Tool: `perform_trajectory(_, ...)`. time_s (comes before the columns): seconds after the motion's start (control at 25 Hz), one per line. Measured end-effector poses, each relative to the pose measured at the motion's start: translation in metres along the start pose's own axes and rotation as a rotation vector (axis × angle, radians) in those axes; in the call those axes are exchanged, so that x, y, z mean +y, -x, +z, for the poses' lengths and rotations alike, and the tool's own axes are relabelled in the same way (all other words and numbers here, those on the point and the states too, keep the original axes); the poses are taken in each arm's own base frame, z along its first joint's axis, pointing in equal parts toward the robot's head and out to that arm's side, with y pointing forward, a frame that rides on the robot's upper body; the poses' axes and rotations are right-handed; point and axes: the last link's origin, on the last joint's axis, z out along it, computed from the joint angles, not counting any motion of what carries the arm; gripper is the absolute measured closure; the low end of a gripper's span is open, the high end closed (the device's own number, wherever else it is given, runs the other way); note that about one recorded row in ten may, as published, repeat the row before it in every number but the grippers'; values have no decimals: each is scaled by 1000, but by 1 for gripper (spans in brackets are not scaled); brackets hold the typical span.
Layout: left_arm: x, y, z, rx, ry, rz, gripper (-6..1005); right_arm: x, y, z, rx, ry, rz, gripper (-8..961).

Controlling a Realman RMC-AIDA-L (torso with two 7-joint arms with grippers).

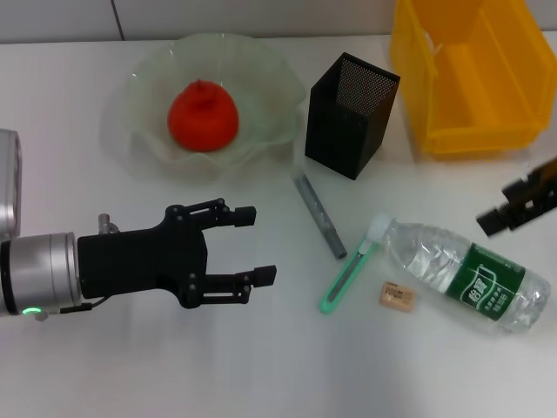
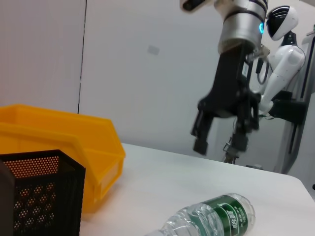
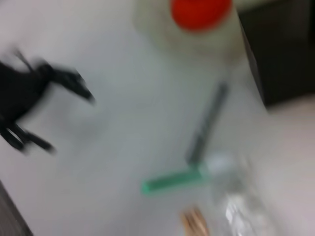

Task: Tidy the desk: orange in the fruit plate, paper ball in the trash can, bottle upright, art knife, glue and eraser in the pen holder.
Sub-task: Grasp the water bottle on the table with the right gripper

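The orange (image 1: 203, 115) lies in the pale fruit plate (image 1: 139, 96) at the back left. A clear bottle (image 1: 466, 274) with a green label lies on its side at the right, also in the left wrist view (image 2: 211, 219). To its left are the green art knife (image 1: 346, 280), the grey glue stick (image 1: 318, 214) and the small tan eraser (image 1: 396, 296), all flat on the table. The black mesh pen holder (image 1: 350, 113) stands behind them. My left gripper (image 1: 263, 244) hovers open left of the knife. My right gripper (image 1: 498, 206) hangs open above the bottle (image 2: 215, 150). No paper ball shows.
A yellow bin (image 1: 470, 74) stands at the back right beside the pen holder, seen too in the left wrist view (image 2: 59, 142). The white table (image 1: 261, 366) runs bare along the front.
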Motion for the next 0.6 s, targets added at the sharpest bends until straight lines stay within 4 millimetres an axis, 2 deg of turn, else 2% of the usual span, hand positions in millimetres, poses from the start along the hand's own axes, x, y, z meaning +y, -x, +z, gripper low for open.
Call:
perform_trajectory(0.32,-2,-2,-1,10,-11,1,175,9,12,20,213,-144,8,126)
perform_trajectory(0.48,-2,-2,1,12,-9,1,175,11,15,29,233,-159,-13,127)
perform_trajectory(0.6,-2,-3,2,13,-4,-1,175,10,16,43,254,-168,-33,128)
